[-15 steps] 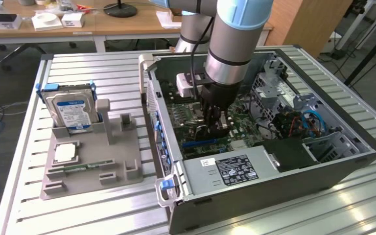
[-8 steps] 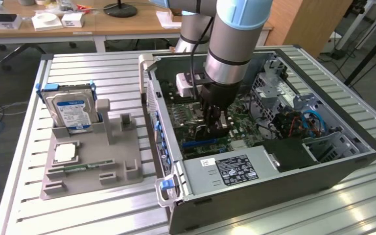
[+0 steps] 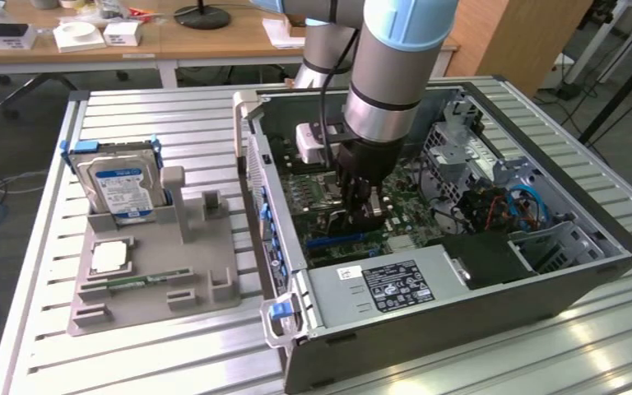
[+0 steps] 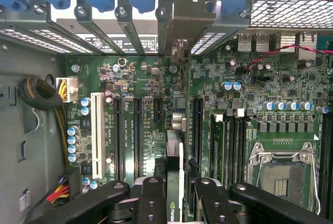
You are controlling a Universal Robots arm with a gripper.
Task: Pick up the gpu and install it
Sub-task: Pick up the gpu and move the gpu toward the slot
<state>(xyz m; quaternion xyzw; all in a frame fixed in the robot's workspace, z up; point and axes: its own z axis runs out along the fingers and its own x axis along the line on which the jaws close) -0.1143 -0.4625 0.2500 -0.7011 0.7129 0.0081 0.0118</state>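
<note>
Gripper [image 4: 175, 195] clamping gpu [image 4: 175, 156] edge-on, seemingly over motherboard [image 4: 135, 78] slot

A silver hard drive [image 3: 118, 188] with a blue label stands in a grey holder [image 3: 151, 271] on the table [image 3: 53, 346], beside the open computer case [image 3: 579, 271].

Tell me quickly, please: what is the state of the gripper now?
Gripper: closed on the gpu, holding it edge-on above the motherboard slots inside the computer case.
</note>
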